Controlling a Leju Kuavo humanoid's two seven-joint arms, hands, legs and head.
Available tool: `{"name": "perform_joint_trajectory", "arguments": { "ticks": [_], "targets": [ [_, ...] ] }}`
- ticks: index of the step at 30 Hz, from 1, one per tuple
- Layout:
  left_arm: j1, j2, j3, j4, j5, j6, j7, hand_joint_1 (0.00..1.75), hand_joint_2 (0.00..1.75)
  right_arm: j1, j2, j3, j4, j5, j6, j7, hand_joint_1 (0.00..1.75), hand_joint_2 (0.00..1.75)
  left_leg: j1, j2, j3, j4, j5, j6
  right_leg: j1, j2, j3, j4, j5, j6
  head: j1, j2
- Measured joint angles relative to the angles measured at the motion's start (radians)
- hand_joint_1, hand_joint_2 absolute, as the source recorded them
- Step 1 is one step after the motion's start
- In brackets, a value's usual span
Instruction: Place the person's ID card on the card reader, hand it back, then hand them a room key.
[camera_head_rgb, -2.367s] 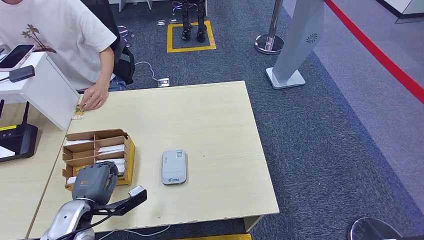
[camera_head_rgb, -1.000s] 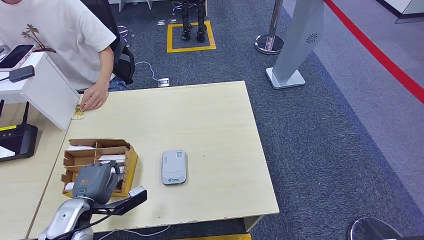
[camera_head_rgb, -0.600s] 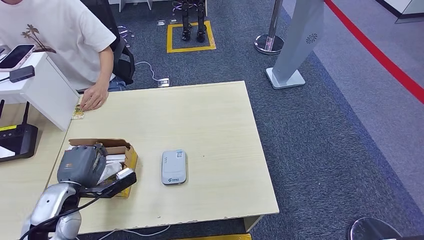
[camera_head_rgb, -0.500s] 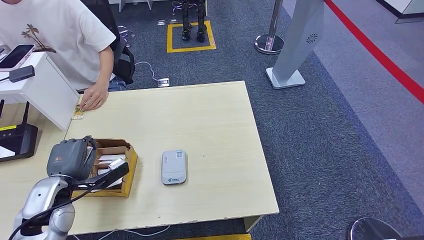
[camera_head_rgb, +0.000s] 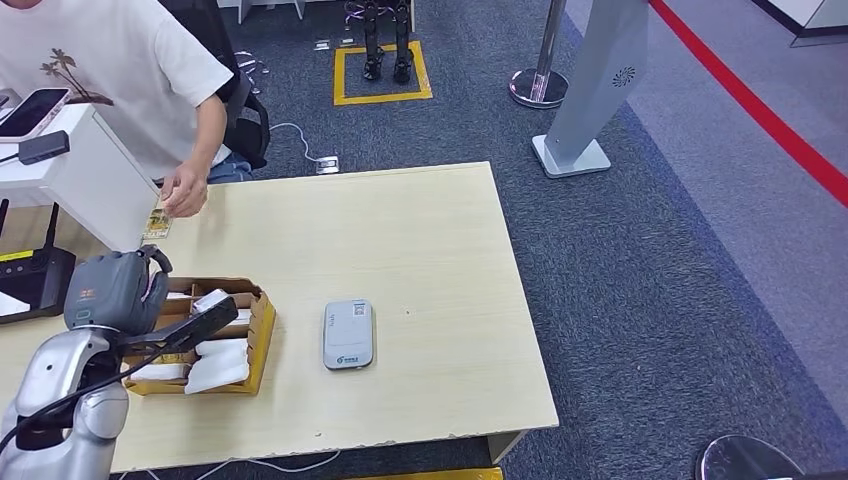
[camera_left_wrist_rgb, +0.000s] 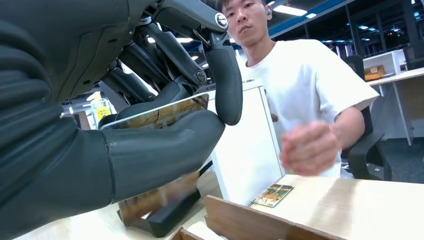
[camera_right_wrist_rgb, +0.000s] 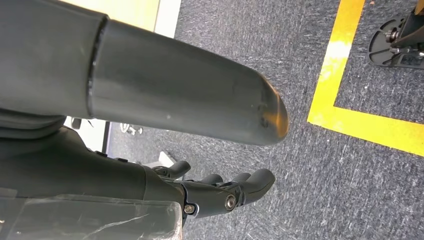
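left robot hand (camera_head_rgb: 112, 290) pinches a room key (camera_left_wrist_rgb: 155, 114) over the wooden desk (camera_head_rgb: 420, 240).

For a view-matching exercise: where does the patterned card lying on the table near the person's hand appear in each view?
Head view: card at the table's far left edge, beside the person's hand.
Left wrist view: card flat on the table, near that hand.
Right wrist view: faces carpet and a yellow line, not the table.
Shared landmark: the person's hand.
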Motion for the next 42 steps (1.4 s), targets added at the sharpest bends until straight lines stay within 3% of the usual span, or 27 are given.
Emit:
{"name": "perform_joint_trajectory", "arguments": {
  "ticks": [8, 21, 35, 36, 39, 40, 42],
  "targets": [
    [-0.01, 0.0, 0.01, 0.001, 0.006, -0.002, -0.002, 1.75, 1.75, 0.0, 0.0, 0.0, 0.0, 0.008, 0.0, 0.0, 0.0, 0.0, 0.0, 0.0, 0.0, 0.0, 0.0, 0.0, 0.0, 0.0, 0.0, 0.0, 0.0, 0.0, 0.0, 0.0],
    [-0.093, 0.0, 0.03, 0.064, -0.019, -0.017, -0.006, 1.75, 1.75, -0.001, 0.0, 0.0, 0.0, 0.029, 0.005, 0.001, 0.0, 0.0, 0.0, 0.0, 0.0, 0.0, 0.0, 0.0, 0.0, 0.0, 0.0, 0.0, 0.0, 0.0, 0.0, 0.0],
    [-0.107, -0.005, 0.03, 0.087, -0.02, -0.018, -0.006, 1.75, 1.75, -0.001, 0.0, 0.0, 0.0, 0.029, 0.004, 0.002, 0.0, 0.0, 0.0, 0.0, 0.0, 0.0, 0.0, 0.0, 0.0, 0.0, 0.0, 0.0, 0.0, 0.0, 0.0, 0.0],
    [-0.107, -0.005, 0.03, 0.088, -0.02, -0.018, -0.006, 1.64, 1.75, -0.001, 0.0, 0.0, 0.0, 0.028, 0.004, 0.003, 0.0, 0.0, 0.0, 0.0, 0.0, 0.0, 0.0, 0.0, 0.0, 0.0, 0.0, 0.0, 0.0, 0.0, 0.0, 0.0],
    [-0.107, -0.006, 0.03, 0.088, -0.02, -0.016, -0.006, 0.33, 1.75, -0.001, 0.0, 0.0, 0.0, 0.025, 0.004, 0.003, 0.0, 0.0, 0.0, 0.0, 0.0, 0.0, 0.0, 0.0, 0.0, 0.0, 0.0, 0.0, 0.0, 0.0, 0.0, 0.0],
    [-0.107, -0.006, 0.03, 0.088, -0.02, -0.014, -0.006, 0.0, 1.31, -0.001, 0.0, 0.0, 0.0, 0.024, 0.004, 0.004, 0.0, 0.0, 0.0, 0.0, 0.0, 0.0, 0.0, 0.0, 0.0, 0.0, 0.0, 0.0, 0.0, 0.0, 0.0, 0.0],
    [-0.108, -0.011, 0.03, 0.088, -0.019, -0.006, -0.005, 0.0, 0.44, -0.001, 0.0, 0.0, 0.0, 0.021, 0.004, 0.004, 0.0, 0.0, 0.0, 0.0, 0.0, 0.0, 0.0, 0.0, 0.0, 0.0, 0.0, 0.0, 0.0, 0.0, 0.0, 0.0]
  ]
}}
